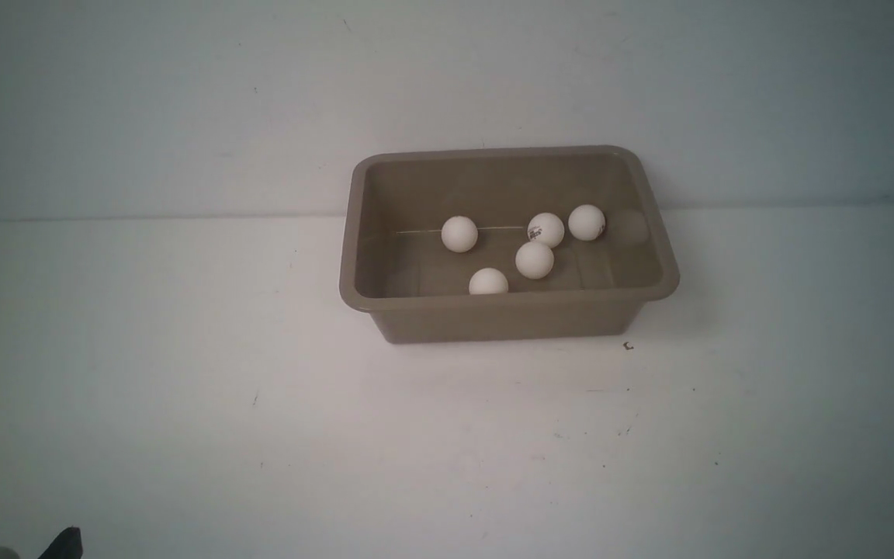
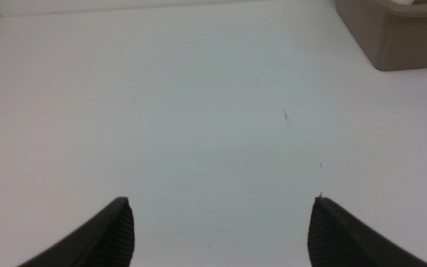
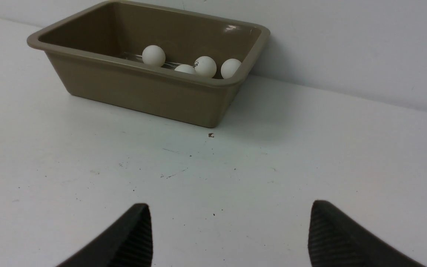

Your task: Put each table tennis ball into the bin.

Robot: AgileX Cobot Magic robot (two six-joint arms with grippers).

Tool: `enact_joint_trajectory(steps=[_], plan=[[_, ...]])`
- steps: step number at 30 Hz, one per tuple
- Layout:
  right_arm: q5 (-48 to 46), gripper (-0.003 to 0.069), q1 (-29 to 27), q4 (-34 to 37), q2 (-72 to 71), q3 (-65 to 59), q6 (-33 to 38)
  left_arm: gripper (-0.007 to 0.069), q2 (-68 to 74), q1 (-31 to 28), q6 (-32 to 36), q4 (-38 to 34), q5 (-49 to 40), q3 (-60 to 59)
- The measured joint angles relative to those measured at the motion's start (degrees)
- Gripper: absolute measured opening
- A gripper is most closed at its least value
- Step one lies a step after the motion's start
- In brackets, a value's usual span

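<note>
Presently listed, one bin (image 1: 509,314): rectangular taupe plastic tub, rounded corners, flared rim, sloping glossy walls, standing on the table (image 1: 183,388) at about 1 o'clock of the front view's centre, against the back wall.

Contents: five table tennis balls, small, smooth, matte white spheres. One (image 1: 459,234) lies at 9 o'clock of the cluster; one with a dark printed logo (image 1: 545,230) touches or nearly touches another (image 1: 534,260) just nearer the camera; one (image 1: 587,222) sits at 3 o'clock; one (image 1: 488,282) is half hidden behind the near wall. None shows on the table.

Left gripper (image 2: 221,231): dark ribbed fingers spread wide, nothing between them, over bare table, well apart from the bin.

Right gripper (image 3: 230,233): same make, jaws apart, empty, facing the bin's corner.

Risk, as judged: the task looks complete. A careless arm sweep could clip the light tub's rim, tip it, and send the balls rolling off the smooth tabletop.
</note>
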State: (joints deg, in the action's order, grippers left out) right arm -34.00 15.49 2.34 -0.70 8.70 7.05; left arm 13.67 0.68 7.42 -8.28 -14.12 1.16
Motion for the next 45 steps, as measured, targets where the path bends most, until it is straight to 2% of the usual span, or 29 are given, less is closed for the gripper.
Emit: enact_joint_trajectory(steps=[8,16,45], plan=[[0.0,0.0513,0.0,0.0,0.0,0.0,0.0,0.0573,-10.0,0.0,0.0,1.0,-8.5,-0.5],[0.0,0.0513,0.0,0.0,0.0,-0.1,0.0,0.0573,-14.3,0.0,-0.2,1.0,-8.3,-2.5],[0.0,0.0513,0.0,0.0,0.0,-0.1,0.0,0.0573,-14.3,0.0,-0.2,1.2,-8.2,-2.6]])
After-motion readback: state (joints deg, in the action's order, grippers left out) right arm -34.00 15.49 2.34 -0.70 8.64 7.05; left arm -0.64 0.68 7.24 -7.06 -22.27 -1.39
